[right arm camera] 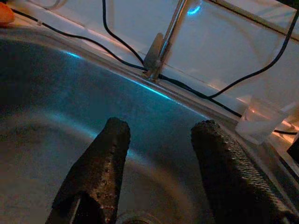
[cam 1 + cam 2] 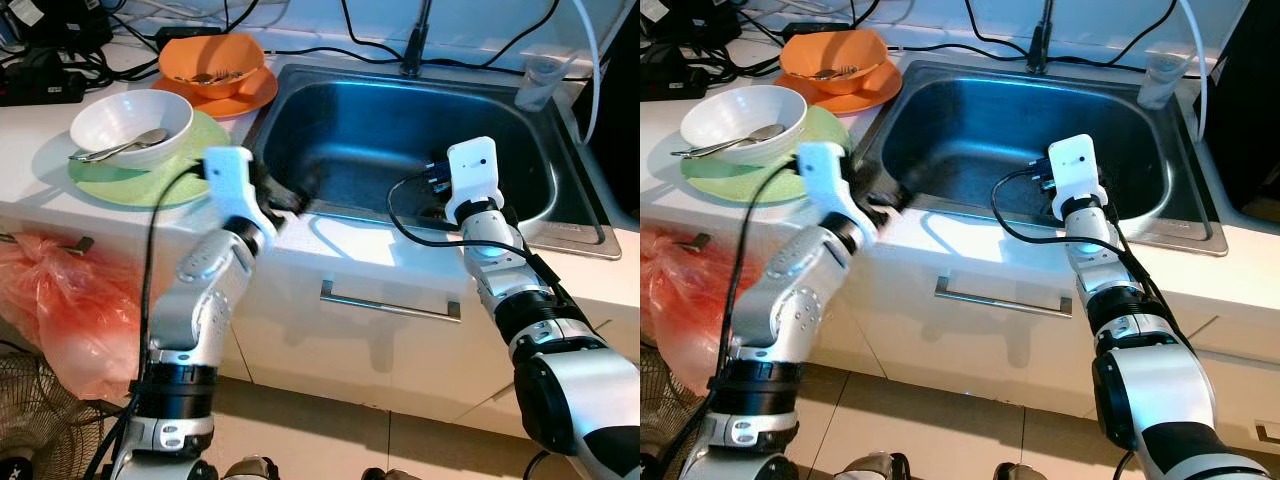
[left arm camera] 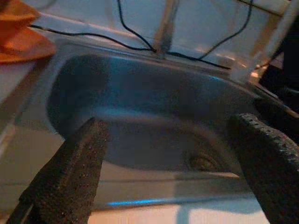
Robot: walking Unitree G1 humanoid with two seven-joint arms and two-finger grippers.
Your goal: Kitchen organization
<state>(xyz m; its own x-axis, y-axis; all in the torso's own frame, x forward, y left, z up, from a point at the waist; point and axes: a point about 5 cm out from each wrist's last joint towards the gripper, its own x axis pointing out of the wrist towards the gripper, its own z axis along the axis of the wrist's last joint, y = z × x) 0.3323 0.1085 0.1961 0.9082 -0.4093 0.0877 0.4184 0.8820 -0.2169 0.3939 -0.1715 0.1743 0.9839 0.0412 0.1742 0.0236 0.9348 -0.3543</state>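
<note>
Both arms reach forward, left tool (image 3: 168,172) and right tool (image 1: 159,172) spread, empty.

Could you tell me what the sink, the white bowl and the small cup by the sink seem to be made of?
Sink: brushed stainless steel, judging by its dull grey sheen and blue reflections. White bowl: glossy, probably ceramic, though melamine would look alike. Cup: clear, likely plastic or glass; it is see-through, and the look leaves that open.

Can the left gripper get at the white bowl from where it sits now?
Probably yes: left gripper, open at the sink's front rim, has white bowl close beside it, nothing between.
</note>
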